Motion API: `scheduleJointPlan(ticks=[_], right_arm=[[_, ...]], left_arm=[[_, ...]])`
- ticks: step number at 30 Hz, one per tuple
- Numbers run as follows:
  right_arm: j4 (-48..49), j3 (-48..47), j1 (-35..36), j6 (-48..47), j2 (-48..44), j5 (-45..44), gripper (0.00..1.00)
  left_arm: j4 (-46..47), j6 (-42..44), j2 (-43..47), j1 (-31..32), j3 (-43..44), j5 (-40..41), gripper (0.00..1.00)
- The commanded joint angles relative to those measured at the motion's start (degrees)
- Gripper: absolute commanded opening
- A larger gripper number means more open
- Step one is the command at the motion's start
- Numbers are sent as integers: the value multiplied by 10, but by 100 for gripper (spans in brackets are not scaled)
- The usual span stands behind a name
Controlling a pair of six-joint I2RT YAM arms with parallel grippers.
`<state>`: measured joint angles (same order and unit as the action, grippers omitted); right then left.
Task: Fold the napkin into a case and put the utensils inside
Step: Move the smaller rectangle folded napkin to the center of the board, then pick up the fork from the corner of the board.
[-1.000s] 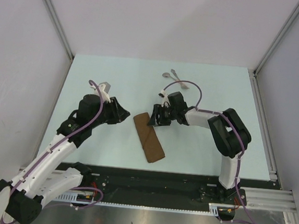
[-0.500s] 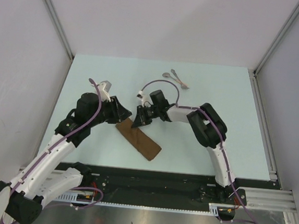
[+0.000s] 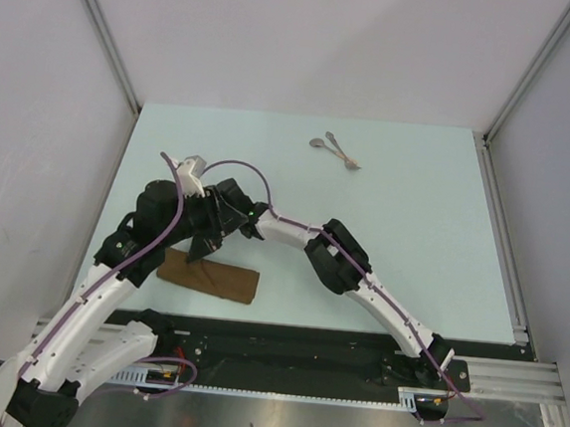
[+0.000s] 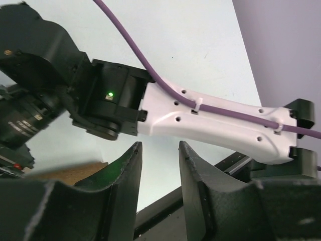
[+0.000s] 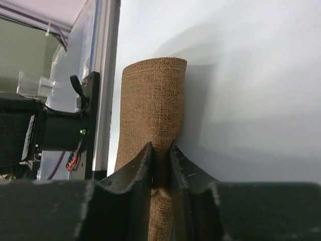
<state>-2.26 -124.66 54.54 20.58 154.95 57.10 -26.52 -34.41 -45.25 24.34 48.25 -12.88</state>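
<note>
Right gripper (image 5: 160, 153) pinches the brown case (image 5: 153, 95) on the bench (image 3: 412, 245), left gripper (image 4: 159, 150) half-open and empty; a careless tug could unravel the fold.

In the right wrist view the near end of the case (image 5: 153, 100) is hidden between the fingers (image 5: 135, 186) of the right gripper (image 5: 160, 160) and cut off by the lower edge. In the left wrist view only a blurred brown sliver of it is seen beside the left gripper (image 4: 159, 168). From above, the utensils (image 3: 335, 151) are too small to be told apart.
</note>
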Motion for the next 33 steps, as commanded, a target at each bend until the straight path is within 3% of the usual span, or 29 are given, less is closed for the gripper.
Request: scheduleJointPlan(ticks=[1, 3, 8, 11, 17, 19, 23, 29, 33], right_arm=[[-46, -121, 0, 0, 50, 39, 27], [-21, -121, -3, 19, 50, 40, 39], [-8, -55, -26, 55, -32, -13, 53], [-52, -20, -75, 71, -101, -77, 63], [-117, 98, -180, 68, -234, -278, 73], [-147, 120, -226, 45, -245, -334, 77], [-205, 84, -283, -54, -228, -449, 79], [-272, -36, -332, -203, -150, -511, 77], [-306, -109, -352, -252, -93, -520, 74]], left_arm=[[-17, 11, 11, -4, 26, -6, 40], [-24, 15, 11, -4, 30, -2, 40], [-15, 17, 14, -5, 33, 4, 42], [1, 26, 23, -5, 37, 13, 44], [13, 59, 10, -4, 52, 47, 48], [26, 67, -1, -3, 48, 28, 53], [52, 65, -48, 1, 38, -17, 54], [91, 50, -92, 19, 20, -44, 54], [109, 44, -121, 26, 14, -53, 54]])
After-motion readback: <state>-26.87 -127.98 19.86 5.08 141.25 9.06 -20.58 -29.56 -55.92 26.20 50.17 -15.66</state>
